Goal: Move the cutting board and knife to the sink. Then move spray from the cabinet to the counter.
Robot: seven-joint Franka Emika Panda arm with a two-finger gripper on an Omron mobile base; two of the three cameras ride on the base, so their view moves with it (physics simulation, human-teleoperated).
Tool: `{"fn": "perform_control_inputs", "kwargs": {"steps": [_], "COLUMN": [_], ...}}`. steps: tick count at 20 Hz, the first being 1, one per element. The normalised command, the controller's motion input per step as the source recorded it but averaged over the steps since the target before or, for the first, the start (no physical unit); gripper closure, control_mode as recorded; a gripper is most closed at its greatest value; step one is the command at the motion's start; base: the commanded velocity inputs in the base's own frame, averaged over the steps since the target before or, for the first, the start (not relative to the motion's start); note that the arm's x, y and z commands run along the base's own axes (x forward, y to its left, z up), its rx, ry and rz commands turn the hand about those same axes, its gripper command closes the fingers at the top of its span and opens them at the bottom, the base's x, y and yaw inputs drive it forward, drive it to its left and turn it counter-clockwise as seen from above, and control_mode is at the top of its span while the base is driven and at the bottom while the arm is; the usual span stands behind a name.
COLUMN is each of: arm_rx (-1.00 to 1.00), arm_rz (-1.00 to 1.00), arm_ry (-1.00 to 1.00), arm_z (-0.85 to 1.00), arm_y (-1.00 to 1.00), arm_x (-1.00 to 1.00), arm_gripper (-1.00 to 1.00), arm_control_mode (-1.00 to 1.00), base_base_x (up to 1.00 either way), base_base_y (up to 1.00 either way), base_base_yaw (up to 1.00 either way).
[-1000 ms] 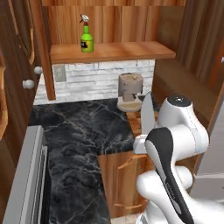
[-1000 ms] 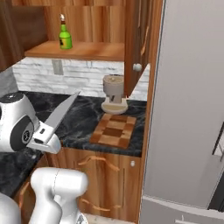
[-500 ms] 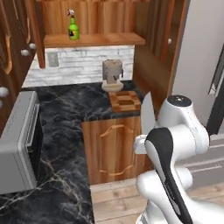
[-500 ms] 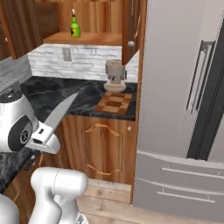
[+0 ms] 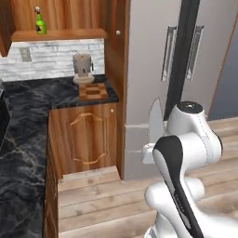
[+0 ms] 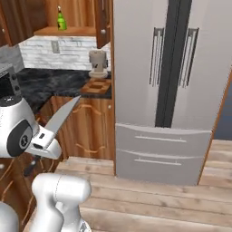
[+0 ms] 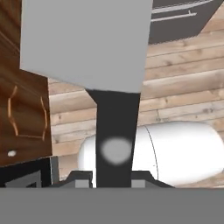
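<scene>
My gripper (image 7: pixel 114 177) is shut on the dark handle of the knife (image 7: pixel 87 39), whose wide pale grey blade points away from the hand. From the base, the knife (image 5: pixel 155 118) sticks up beside my arm, well away from the counter (image 5: pixel 42 90). The same knife (image 6: pixel 63 118) slants up from the gripper (image 6: pixel 43 138) in the right base view. The checkered cutting board (image 5: pixel 93 91) lies on the counter's right end, in front of the coffee machine (image 5: pixel 82 67). The green spray (image 5: pixel 41 22) stands on the cabinet (image 5: pixel 60 33) shelf.
A tall grey fridge (image 6: pixel 172 90) stands right of the counter (image 6: pixel 45 81). Arched-panel lower doors (image 5: pixel 86 139) face a wooden plank floor (image 6: pixel 158 204). A grey appliance (image 6: pixel 7 77) sits on the counter's left. Cutting board (image 6: pixel 96 86) and spray (image 6: pixel 60 20) are far from me.
The whole picture has shifted: the base has drawn back and turned right, so the counter shrank leftward and the fridge came into view. The knife stays in the gripper.
</scene>
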Motion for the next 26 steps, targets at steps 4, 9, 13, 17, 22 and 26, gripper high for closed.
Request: {"fn": "perform_control_inputs", "kwargs": {"steps": [4, 9, 13, 17, 22, 26], "arm_rx": [0.0, 0.0, 0.0, 0.0, 0.0, 0.0], "arm_rz": [0.0, 0.0, 0.0, 0.0, 0.0, 0.0], "arm_ry": [0.0, 0.0, 0.0, 0.0, 0.0, 0.0], "arm_z": [0.0, 0.0, 0.0, 0.0, 0.0, 0.0], "arm_y": [0.0, 0.0, 0.0, 0.0, 0.0, 0.0], "arm_x": [0.0, 0.0, 0.0, 0.0, 0.0, 0.0], "arm_gripper": [1.0, 1.0, 1.0, 1.0, 1.0, 1.0], "arm_control_mode": [1.0, 1.0, 1.0, 1.0, 1.0, 1.0], "base_base_x": [-0.34, 0.0, 0.0, 0.0, 0.0, 0.0], "base_base_y": [-0.85, -0.42, -0.27, -0.19, -0.08, -0.28], "base_base_yaw": [-0.41, -0.83, -0.9, -0.93, -0.97, -0.89]}}
